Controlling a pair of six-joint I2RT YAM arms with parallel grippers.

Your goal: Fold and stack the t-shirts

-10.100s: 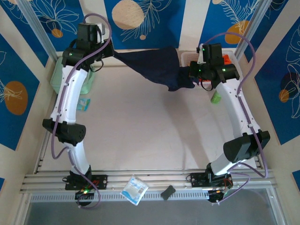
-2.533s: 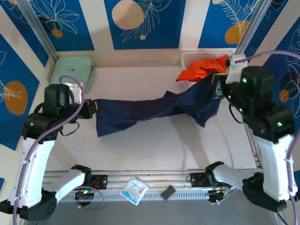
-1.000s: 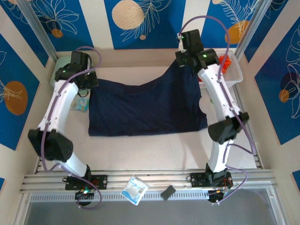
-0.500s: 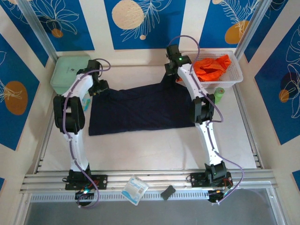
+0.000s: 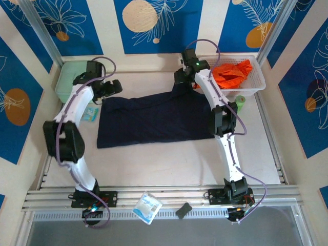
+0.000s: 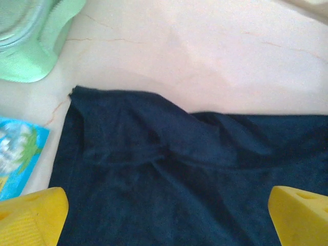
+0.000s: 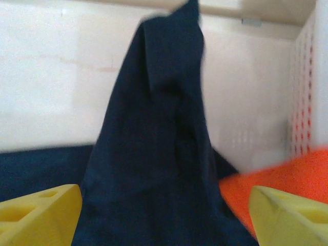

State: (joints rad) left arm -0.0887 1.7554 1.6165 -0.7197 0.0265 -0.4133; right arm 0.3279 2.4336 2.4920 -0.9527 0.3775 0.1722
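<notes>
Navy t-shirt (image 5: 159,120) lies spread across the middle of the surface (image 5: 164,164). In the overhead view its long axis runs left to right and its straight lower edge faces the bottom of the frame. Its upper right corner is drawn into a narrow peak pointing toward the top of the frame. Which end is the neck cannot be told.

At upper right a white basket (image 5: 251,90) holds the orange t-shirt (image 5: 233,74). At upper left sits the green case (image 5: 69,79), with a blue packet (image 5: 91,114) just below it.

The left end effector (image 5: 111,88) hangs over the shirt's upper left corner, and the right end effector (image 5: 180,79) hangs over the peak. The wrist views show more. The left end effector (image 6: 164,220) is released, its yellow fingers (image 6: 31,215) wide apart above creased cloth. The right end effector (image 7: 164,220) is likewise spread, and the blurred peak rises untouched between its fingers.

A second ago both clamped these corners; since then they have let go and the shirt's upper edge has slumped lower.
</notes>
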